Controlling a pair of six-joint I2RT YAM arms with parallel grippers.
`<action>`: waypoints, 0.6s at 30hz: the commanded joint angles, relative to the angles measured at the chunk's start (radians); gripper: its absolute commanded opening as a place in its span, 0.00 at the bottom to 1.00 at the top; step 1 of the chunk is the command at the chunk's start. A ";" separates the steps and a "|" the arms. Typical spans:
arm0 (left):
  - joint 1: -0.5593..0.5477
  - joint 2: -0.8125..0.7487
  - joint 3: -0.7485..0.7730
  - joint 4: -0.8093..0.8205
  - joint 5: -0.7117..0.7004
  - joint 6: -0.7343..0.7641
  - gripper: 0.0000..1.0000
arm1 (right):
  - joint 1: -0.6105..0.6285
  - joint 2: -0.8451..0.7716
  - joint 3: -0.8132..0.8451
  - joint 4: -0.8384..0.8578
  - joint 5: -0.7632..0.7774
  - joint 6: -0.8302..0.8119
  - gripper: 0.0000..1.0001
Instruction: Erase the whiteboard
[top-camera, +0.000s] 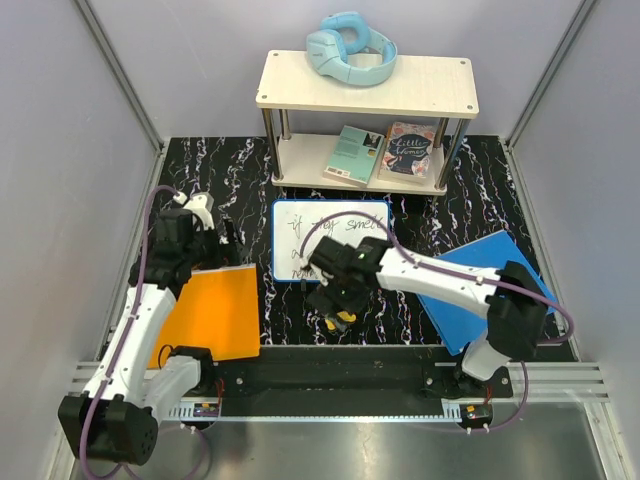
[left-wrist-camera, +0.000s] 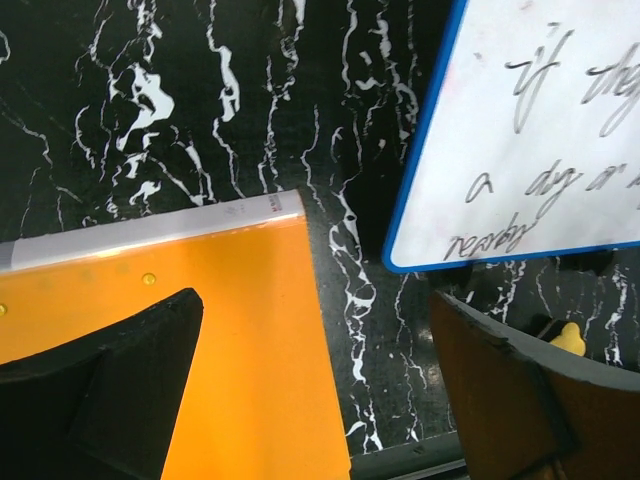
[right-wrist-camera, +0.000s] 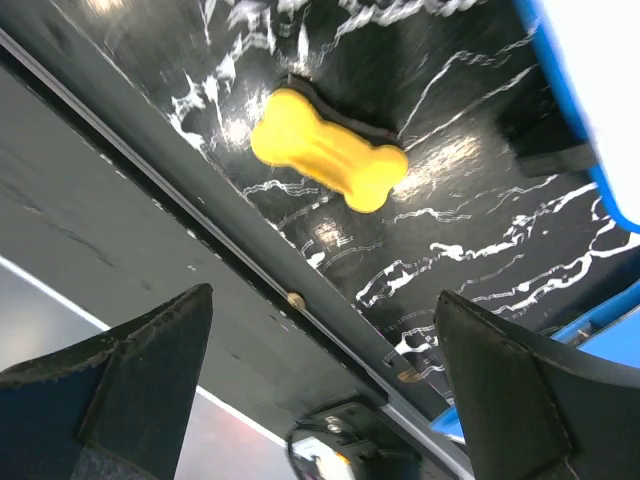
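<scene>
Table (top-camera: 230, 170): black, white-veined.

Whiteboard (top-camera: 330, 240): laid flat about mid-table, nearer the far edge than the near one, just in front of the shelf. Blue rim. Dark handwriting is seen across its face; in the left wrist view the whiteboard (left-wrist-camera: 540, 130) shows three written lines running down to its near left corner. Its near right corner is crossed by the right arm.

Right hand (top-camera: 335, 290): held between the whiteboard's near edge and the table's near edge. Fingers are spread and nothing is gripped. In the right wrist view the right hand (right-wrist-camera: 325, 298) is seen apart from a yellow bone-shaped eraser (right-wrist-camera: 328, 150), which lies on the table close to the near edge rail. The eraser (top-camera: 340, 318) is partly covered by the hand from above.

Left hand (top-camera: 205, 235): held over the far edge of the orange panel (top-camera: 210, 310), toward the table's left edge. Fingers are spread and nothing is gripped; from the wrist the left hand (left-wrist-camera: 315, 300) is seen with the panel below it.

Blue panel (top-camera: 455, 320): laid tilted near the right edge, under the right arm.

Shelf (top-camera: 365, 90): set at the far edge. Headphones (top-camera: 350, 48) are noted on top, two books (top-camera: 358, 153) on the lower tier.
</scene>
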 joint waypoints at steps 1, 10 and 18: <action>-0.002 0.051 0.016 -0.004 -0.072 0.012 0.99 | 0.064 0.027 0.048 -0.046 0.118 -0.058 1.00; -0.002 0.142 0.012 0.009 -0.049 0.017 0.99 | 0.081 0.034 0.036 0.070 0.132 -0.233 1.00; -0.003 0.178 0.012 0.012 -0.030 0.029 0.99 | 0.079 0.076 -0.001 0.156 0.038 -0.333 0.92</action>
